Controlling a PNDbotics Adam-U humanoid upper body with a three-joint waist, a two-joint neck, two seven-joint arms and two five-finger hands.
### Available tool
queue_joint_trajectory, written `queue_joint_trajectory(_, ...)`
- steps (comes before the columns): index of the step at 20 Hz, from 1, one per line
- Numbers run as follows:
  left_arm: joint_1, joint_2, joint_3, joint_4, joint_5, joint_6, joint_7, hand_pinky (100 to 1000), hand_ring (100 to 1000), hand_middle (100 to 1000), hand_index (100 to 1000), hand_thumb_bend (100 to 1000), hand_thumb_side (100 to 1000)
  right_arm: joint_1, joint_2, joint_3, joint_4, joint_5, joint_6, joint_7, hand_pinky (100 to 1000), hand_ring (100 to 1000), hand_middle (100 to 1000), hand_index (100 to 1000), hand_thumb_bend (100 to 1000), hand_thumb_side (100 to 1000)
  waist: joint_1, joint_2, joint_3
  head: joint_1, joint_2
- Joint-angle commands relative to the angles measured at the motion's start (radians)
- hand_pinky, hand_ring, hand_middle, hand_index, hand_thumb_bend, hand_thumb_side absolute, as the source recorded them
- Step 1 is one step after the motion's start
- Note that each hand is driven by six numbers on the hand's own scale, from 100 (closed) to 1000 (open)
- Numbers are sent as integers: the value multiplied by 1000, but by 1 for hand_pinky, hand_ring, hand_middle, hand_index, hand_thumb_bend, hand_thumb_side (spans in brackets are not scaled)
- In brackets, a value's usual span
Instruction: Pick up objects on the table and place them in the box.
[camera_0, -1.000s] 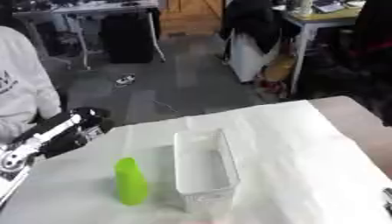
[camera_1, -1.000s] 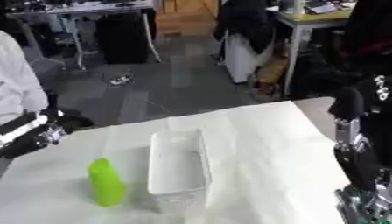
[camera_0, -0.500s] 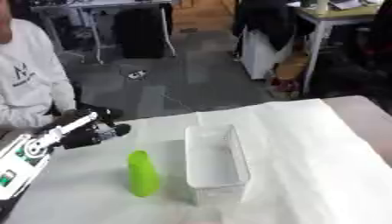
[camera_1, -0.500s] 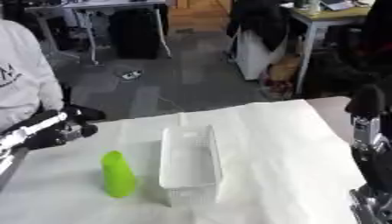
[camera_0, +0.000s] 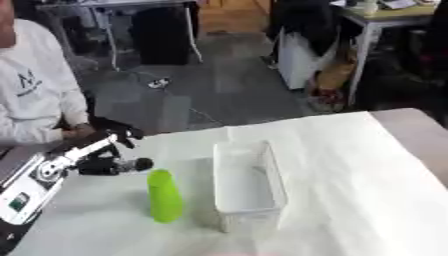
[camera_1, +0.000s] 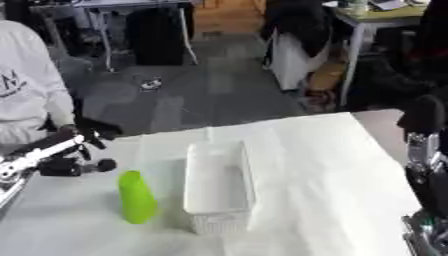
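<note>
Since the earlier frame the left hand (camera_0: 112, 150) has moved in closer to the green cup (camera_0: 164, 196), and now sits just up-left of it with fingers spread and nothing held. The cup is smooth, rounded plastic, standing upside down on the white-papered tabletop (camera_0: 350, 170) right beside the white rectangular box (camera_0: 248, 186). The right arm shows at the right edge, but I can't tell what its hand is doing.

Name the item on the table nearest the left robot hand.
The green cup, upside down just below the left robot hand; the white box sits beyond it.
</note>
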Motion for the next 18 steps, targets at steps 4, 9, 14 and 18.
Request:
queue_joint_trajectory(4, -28, 9, 1, 8, -67, -32, 15, 684, 804, 900, 965, 809, 844, -8, -10, -1, -16, -4, 0, 5, 110, 300, 302, 314, 387, 486, -1, -11, -2, -2, 4)
queue_joint_trajectory(9, -33, 8, -2, 6, -194, -68, 7, 756, 833, 922, 954, 823, 782, -9, -9, -1, -16, -5, 0, 6, 110, 300, 302, 314, 387, 486, -1, -12, -6, -2, 6)
queue_joint_trajectory(14, -35, -4, 6, 34, -195, -113, -16, 725, 831, 941, 971, 800, 794, -9, -9, -1, -16, -4, 0, 6, 110, 300, 302, 314, 387, 486, -1, -12, -7, -3, 6)
queue_joint_trajectory(18, -37, -18, 8, 59, -157, -126, -36, 714, 832, 948, 979, 791, 792, -9, -8, 0, -16, -5, 0, 6, 110, 300, 301, 314, 387, 487, -2, -12, -9, -2, 7)
